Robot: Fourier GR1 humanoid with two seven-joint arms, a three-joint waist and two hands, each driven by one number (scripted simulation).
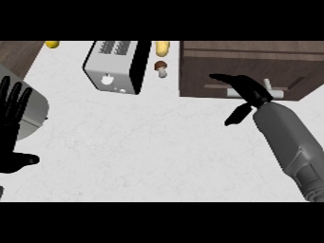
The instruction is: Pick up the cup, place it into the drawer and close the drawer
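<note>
Light is even and fairly bright across the white counter [164,142], with no glare. Shadows are faint; a soft dark edge sits under the toaster [115,66]. The black hands show almost no shading. Straight edges lean outward toward the borders.

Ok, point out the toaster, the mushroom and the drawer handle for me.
toaster [114,66], head view, on its pale side panel.
mushroom [161,68], head view, on its brown cap.
drawer handle [271,91], head view, on the bare part of the light bar, beside the right hand [245,88].
</note>
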